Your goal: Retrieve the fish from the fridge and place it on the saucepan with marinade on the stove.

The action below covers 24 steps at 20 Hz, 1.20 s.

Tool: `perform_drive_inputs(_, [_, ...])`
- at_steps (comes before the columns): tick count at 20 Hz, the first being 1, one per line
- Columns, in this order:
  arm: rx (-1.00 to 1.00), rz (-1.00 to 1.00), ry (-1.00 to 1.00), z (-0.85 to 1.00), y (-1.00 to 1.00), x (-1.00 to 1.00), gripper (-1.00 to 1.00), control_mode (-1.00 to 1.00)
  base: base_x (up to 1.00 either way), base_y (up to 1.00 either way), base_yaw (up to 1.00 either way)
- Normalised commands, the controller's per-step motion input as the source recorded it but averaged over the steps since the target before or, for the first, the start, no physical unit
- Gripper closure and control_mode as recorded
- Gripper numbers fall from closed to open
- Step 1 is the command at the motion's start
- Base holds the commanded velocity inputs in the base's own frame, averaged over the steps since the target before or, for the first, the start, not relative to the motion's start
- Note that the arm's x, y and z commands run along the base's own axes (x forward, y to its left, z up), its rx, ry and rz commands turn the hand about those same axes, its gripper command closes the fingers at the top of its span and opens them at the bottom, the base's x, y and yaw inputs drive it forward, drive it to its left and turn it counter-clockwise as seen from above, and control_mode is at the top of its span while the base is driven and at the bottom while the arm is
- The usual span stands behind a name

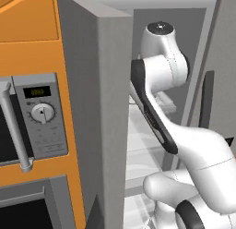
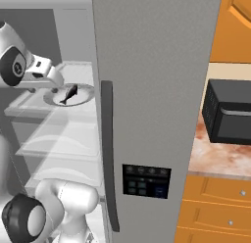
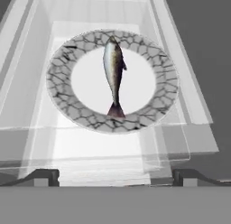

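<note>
**Gripper open above fish on fridge shelf**

While the arm reaches into the open fridge, the gripper is released: in the hand view its two dark fingertips sit far apart at the bottom corners, with nothing between them.

Fish: lies on a round plate with a grey crackle-patterned rim and a plain white centre. Silver-grey body, reddish tail. In the hand view the tail points toward the gripper and the head away from it. The fish runs lengthwise across the white centre, its head reaching onto the far rim and its tail onto the near rim.

Plate: rests on a white fridge shelf, an upper one, with further white shelves below it in the right base view. In that view the fish shows as a small dark shape on the plate, just right of the robot's hand, which hangs near the plate's left edge. No contact between gripper and fish is visible.

Fridge: the grey steel door stands in the foreground of the right base view, with a long dark vertical handle and a black dispenser panel.

Surroundings: a black appliance sits on the speckled desk to the right of the fridge, over orange cabinets. In the left base view, a microwave with a round dial is set into orange cabinetry to the left of the fridge.
</note>
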Motion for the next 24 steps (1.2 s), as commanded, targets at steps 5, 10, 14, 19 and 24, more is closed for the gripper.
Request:
perform_drive_inputs(5, [0.01, 0.16, 0.0, -0.01, -0.17, 0.54, -1.0, -1.0, 0.0, 0.0, 0.0])
perform_drive_inputs(10, [0.0, 0.13, 0.0, -0.28, -0.01, 0.65, -1.0, -1.0, 0.0, 0.0, 0.0])
perform_drive_inputs(14, [0.0, 0.12, 0.0, -0.54, 0.0, 0.73, -1.0, -1.0, 0.0, 0.0, 0.0])
perform_drive_inputs(19, [0.0, 0.07, -0.01, -0.42, 0.07, 0.86, -1.0, -1.0, 0.0, 0.0, 0.0])
perform_drive_inputs(24, [0.0, 0.0, -0.01, -0.14, 0.22, 0.64, -1.0, -1.0, 0.0, 0.0, 0.0])
